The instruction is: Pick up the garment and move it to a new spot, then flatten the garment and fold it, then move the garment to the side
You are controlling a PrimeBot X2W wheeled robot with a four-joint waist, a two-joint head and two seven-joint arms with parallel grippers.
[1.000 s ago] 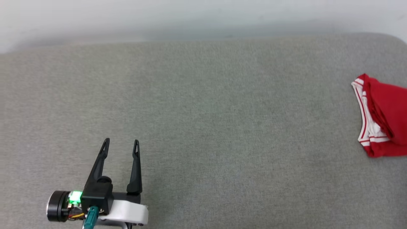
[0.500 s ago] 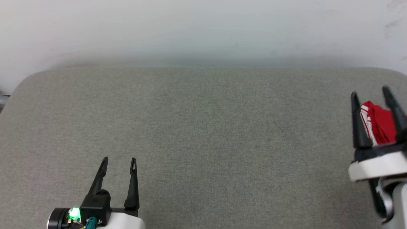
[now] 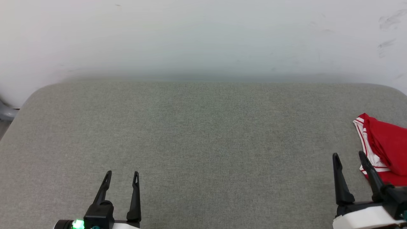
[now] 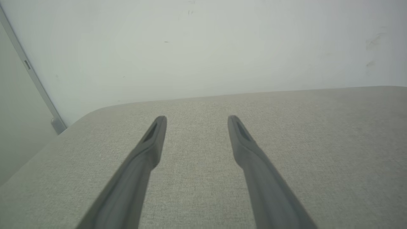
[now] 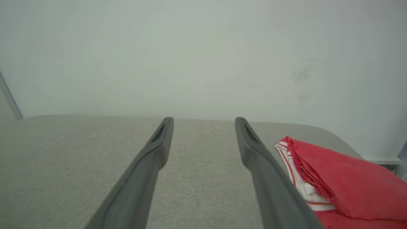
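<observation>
The garment (image 3: 386, 144) is a red jersey with white, red-striped trim, lying folded in a compact stack at the right edge of the grey padded table (image 3: 203, 143). The right wrist view shows the garment (image 5: 343, 181) just right of my right fingers. My right gripper (image 3: 349, 156) is open and empty at the lower right, its tips just left of the garment's near corner. At the lower left, my left gripper (image 3: 121, 174) stands open and empty over bare cloth. The left gripper (image 4: 197, 119) has nothing between its fingers in its own wrist view.
A white wall (image 3: 203, 38) runs behind the table's far edge. A grey post (image 4: 31, 74) stands by the table's left rounded corner. The wide grey surface between the two grippers is bare cloth.
The head camera has tilted up, so more wall shows. My right gripper came into view over the garment and has since drawn back toward me, off it. The garment lies unmoved.
</observation>
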